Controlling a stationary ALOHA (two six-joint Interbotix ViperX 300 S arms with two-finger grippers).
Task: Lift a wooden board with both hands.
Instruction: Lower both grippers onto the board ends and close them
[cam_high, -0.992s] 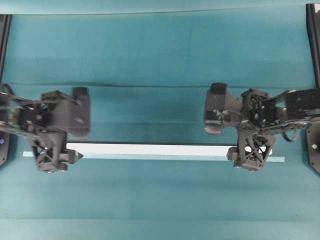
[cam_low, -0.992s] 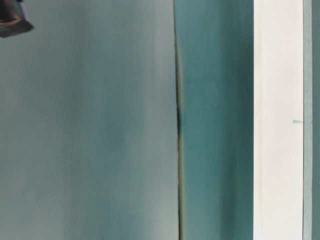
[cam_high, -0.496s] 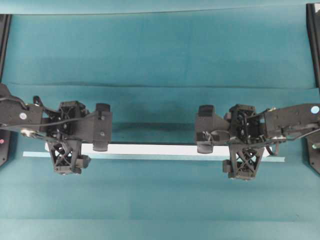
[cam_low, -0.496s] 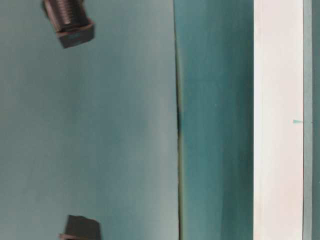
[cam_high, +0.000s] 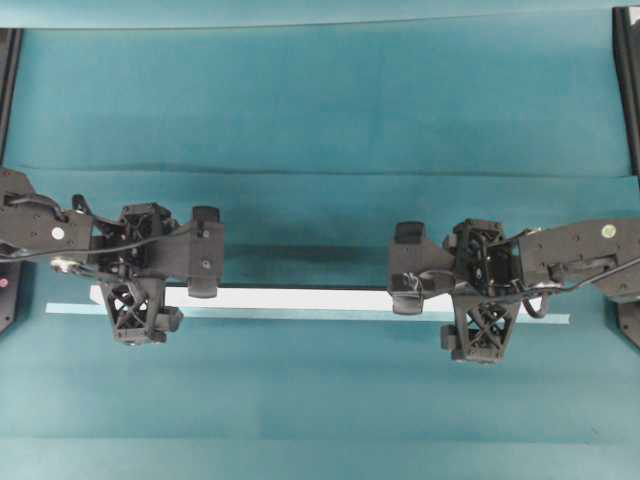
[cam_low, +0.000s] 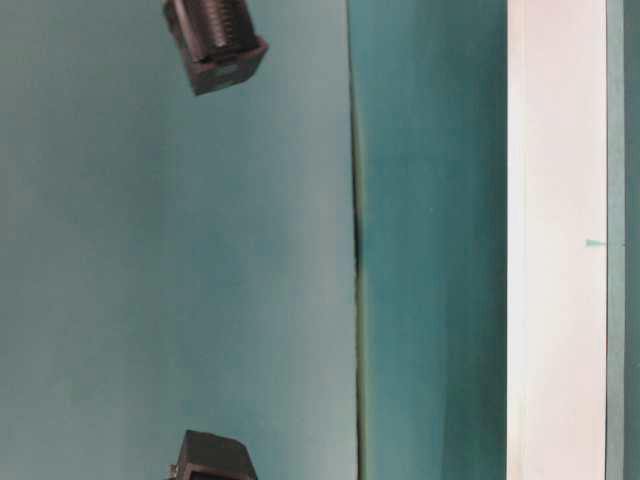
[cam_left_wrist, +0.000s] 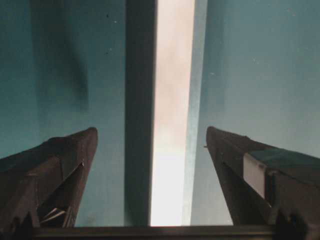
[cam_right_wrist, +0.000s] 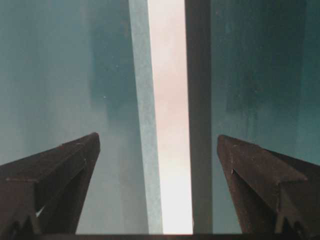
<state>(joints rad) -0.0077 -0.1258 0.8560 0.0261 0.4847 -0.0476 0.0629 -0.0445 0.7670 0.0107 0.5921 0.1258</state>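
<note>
Straddling the wooden board (cam_high: 300, 298) with my left hand (cam_left_wrist: 150, 137) and right hand (cam_right_wrist: 159, 142) spread wide, I should descend evenly, then close both together.

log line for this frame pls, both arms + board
stage: pre-grasp | left gripper: jaws open, straddling wooden board | right gripper: jaws open, straddling board | board: flat on table, not gripped

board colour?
White, the wooden board; clearest in the overhead view.
</note>
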